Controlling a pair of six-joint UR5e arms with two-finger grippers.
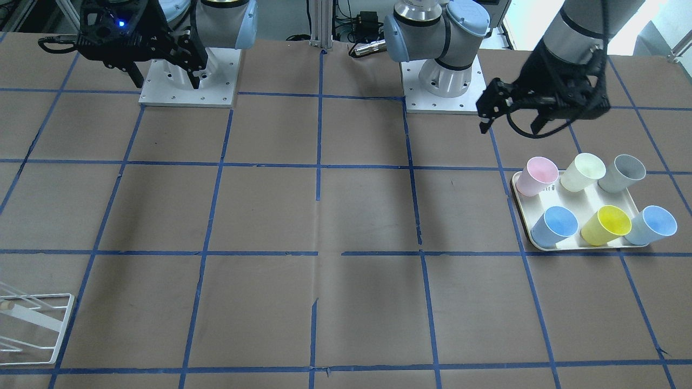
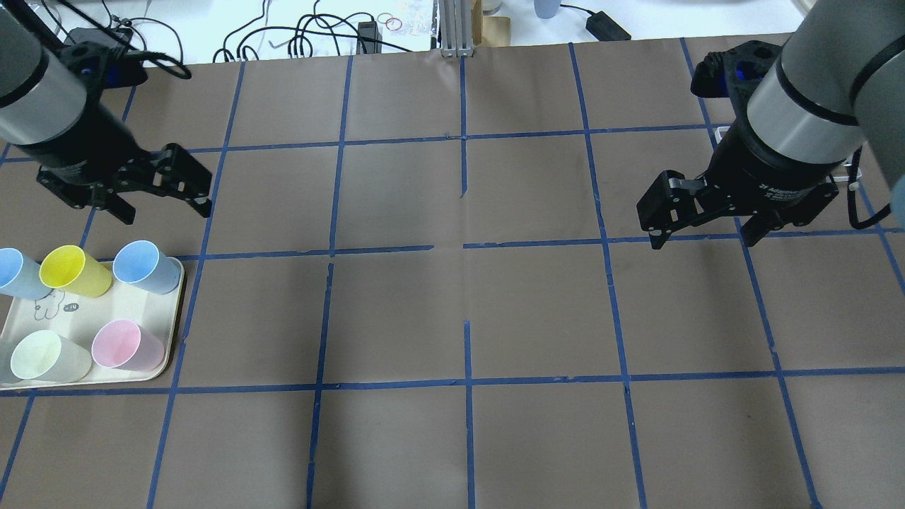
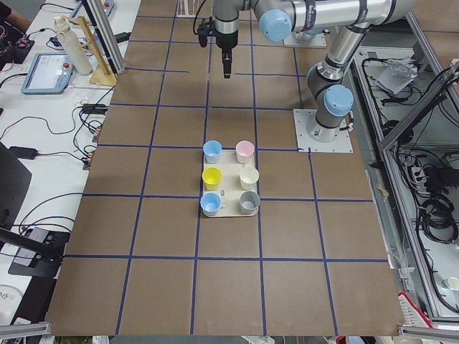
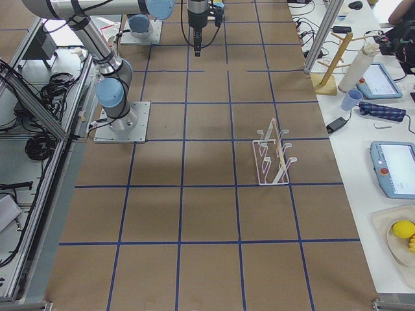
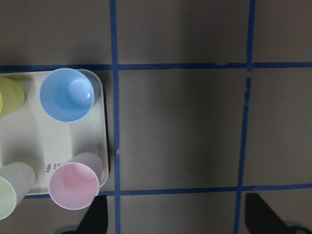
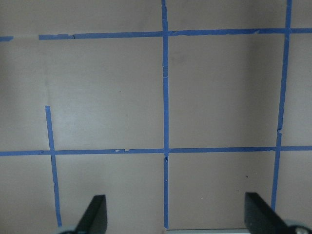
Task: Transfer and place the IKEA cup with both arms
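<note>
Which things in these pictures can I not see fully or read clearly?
Grey cup: nearly all cut off by the left edge in the overhead view.
Print on the tray: too small to read in the overhead view.
Wire rack: cut off by the left edge in the front-facing view.
Yellow cup: cut off by the left edge in the left wrist view.

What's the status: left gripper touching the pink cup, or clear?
Apart. The front-facing view shows the left gripper open, with bare table between its fingertips and the pink cup, which stands on the tray.
</note>
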